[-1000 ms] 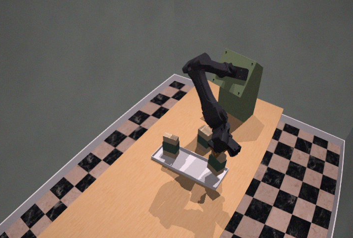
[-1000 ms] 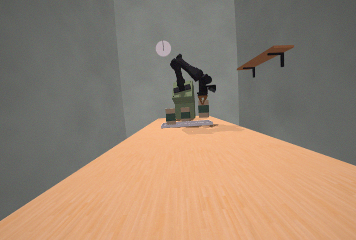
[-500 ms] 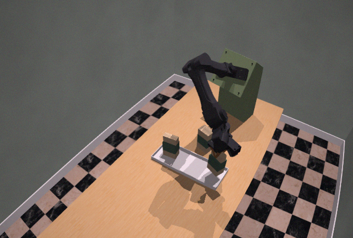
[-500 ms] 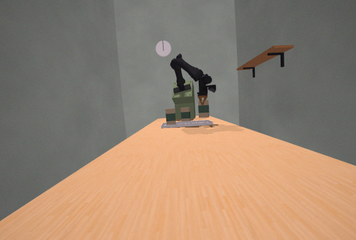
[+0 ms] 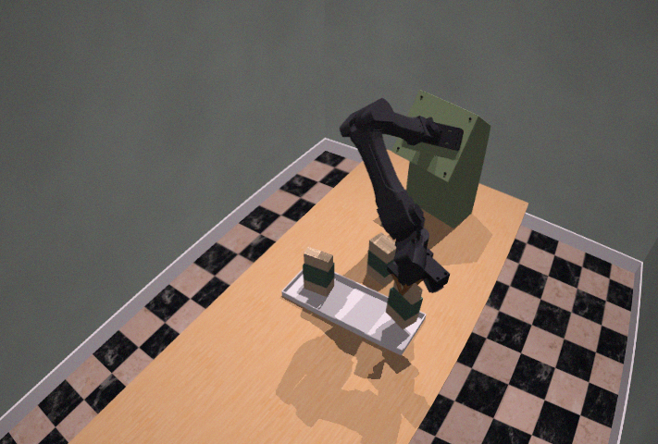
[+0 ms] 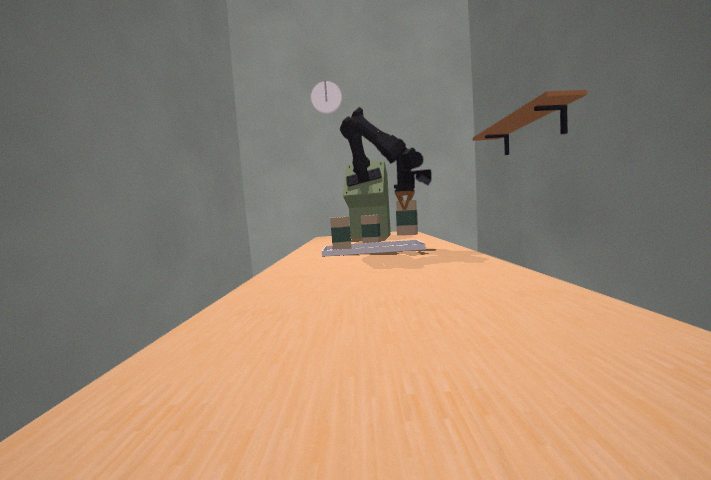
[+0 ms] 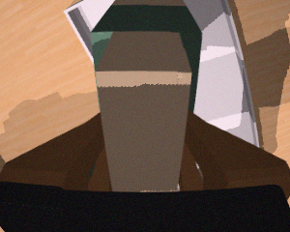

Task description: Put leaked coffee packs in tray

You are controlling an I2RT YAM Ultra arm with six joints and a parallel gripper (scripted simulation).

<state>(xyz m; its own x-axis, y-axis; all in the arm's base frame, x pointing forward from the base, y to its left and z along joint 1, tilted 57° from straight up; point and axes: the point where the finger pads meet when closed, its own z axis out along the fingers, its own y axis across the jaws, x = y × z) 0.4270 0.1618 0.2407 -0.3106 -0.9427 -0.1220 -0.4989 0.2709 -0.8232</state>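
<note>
Three tan coffee packs with dark green bands are in view. My gripper [image 5: 403,287] is shut on the top of one coffee pack [image 5: 404,306] and holds it upright above the right end of the grey tray [image 5: 353,310]. The held pack fills the wrist view [image 7: 145,110], with the tray [image 7: 217,58] below it. In the exterior view the held pack [image 6: 406,217] hangs clear above the tray [image 6: 374,247]. A second pack [image 5: 317,270] stands on the tray's left end. A third pack [image 5: 381,255] stands behind the tray's middle, partly hidden by my arm.
The green arm mount [image 5: 444,162] stands at the back of the wooden table. The table's right edge runs close beside the tray's right end. A wall shelf [image 6: 528,116] hangs at the right, far above the table.
</note>
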